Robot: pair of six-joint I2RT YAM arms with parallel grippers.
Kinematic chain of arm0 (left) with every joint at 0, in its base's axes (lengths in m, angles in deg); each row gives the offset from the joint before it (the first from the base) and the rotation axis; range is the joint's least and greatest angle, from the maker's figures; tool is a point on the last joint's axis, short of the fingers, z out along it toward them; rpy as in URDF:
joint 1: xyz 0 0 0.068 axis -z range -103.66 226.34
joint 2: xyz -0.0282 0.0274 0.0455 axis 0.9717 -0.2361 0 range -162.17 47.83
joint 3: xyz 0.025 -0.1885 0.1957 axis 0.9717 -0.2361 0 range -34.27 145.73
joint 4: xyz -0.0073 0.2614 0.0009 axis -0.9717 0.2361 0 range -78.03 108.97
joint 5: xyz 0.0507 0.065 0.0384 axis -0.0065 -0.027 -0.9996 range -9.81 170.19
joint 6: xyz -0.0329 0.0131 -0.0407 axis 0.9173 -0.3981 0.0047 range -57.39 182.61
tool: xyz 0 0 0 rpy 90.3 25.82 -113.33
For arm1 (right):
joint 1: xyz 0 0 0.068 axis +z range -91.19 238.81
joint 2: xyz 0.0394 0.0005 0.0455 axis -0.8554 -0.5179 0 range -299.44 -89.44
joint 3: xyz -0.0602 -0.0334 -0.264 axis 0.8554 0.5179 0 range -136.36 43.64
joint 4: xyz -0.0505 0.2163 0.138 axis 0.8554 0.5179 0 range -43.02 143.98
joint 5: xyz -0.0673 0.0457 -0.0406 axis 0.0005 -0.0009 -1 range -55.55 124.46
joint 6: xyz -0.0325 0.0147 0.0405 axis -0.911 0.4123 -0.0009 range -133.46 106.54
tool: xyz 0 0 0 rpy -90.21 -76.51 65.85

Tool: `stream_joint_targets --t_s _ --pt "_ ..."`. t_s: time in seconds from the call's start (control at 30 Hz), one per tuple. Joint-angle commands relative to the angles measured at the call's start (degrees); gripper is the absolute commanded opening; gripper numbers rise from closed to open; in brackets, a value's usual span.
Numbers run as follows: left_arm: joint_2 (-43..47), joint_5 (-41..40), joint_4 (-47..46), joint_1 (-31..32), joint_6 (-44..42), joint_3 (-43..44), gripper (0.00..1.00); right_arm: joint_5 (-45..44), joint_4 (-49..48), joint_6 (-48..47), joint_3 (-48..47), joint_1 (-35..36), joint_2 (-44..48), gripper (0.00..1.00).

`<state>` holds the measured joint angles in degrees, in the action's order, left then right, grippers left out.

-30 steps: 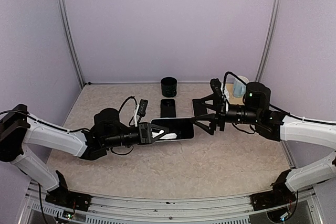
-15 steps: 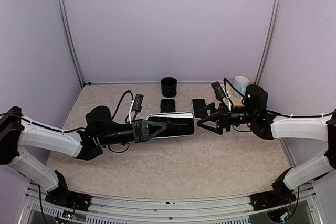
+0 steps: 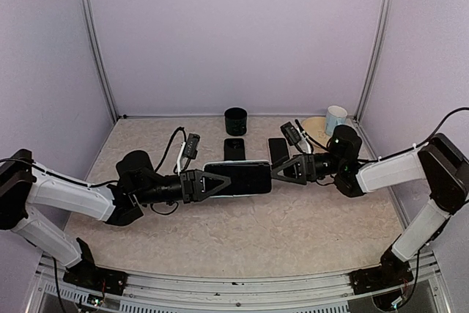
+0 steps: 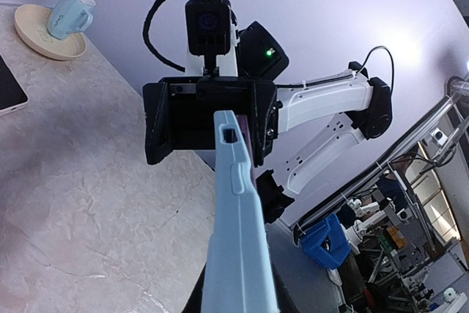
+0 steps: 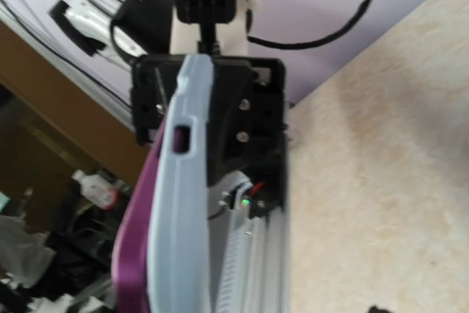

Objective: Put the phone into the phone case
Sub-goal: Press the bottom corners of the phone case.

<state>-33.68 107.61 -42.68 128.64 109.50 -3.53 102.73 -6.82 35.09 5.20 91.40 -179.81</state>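
Note:
A purple phone [image 5: 135, 254] sits in a light blue phone case [image 4: 238, 254], and both are held in the air between the two arms. In the top view the phone's dark face [image 3: 245, 177] shows inside the pale rim. My left gripper [image 3: 218, 182] is shut on the left end of the case. My right gripper [image 3: 282, 170] has come to the right end. In the left wrist view the right gripper [image 4: 212, 119] has its jaws wide on either side of the case's thin edge, with a gap on the left side.
Two dark phones [image 3: 234, 148] [image 3: 278, 150] lie flat on the table behind the held one. A black cup [image 3: 236, 120] stands at the back. A pale blue mug [image 4: 69, 11] sits on a beige plate [image 4: 37, 34] at the back right.
My right gripper lowered and turned at the right end of the cased phone and its jaws narrowed. My left gripper raised and turned the case towards it.

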Motion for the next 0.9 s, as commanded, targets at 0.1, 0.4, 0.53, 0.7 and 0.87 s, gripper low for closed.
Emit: stream_joint_targets --t_s 0.1,0.4,0.53,0.7,0.87 --pt "-0.8 1.6 -8.6 -0.3 1.3 -0.7 0.00 4.8 -25.4 21.2 -1.5 -0.4 -6.5 0.64" --pt "-2.0 0.2 -8.8 -0.3 2.0 -1.4 0.00 4.5 -34.4 28.2 -1.9 -0.4 -11.3 0.39" --pt "-2.7 0.2 -9.6 -0.3 2.5 -1.5 0.00 4.5 -34.6 28.1 -1.9 -0.4 -11.7 0.34" --pt "-3.2 -0.1 -10.0 -0.3 2.7 -1.6 0.00 4.7 -34.5 27.9 -1.9 -0.4 -11.5 0.28" --pt "-3.3 -0.6 -10.1 -0.4 2.9 -1.5 0.00 4.9 -33.5 27.2 -1.9 -0.3 -11.5 0.23"
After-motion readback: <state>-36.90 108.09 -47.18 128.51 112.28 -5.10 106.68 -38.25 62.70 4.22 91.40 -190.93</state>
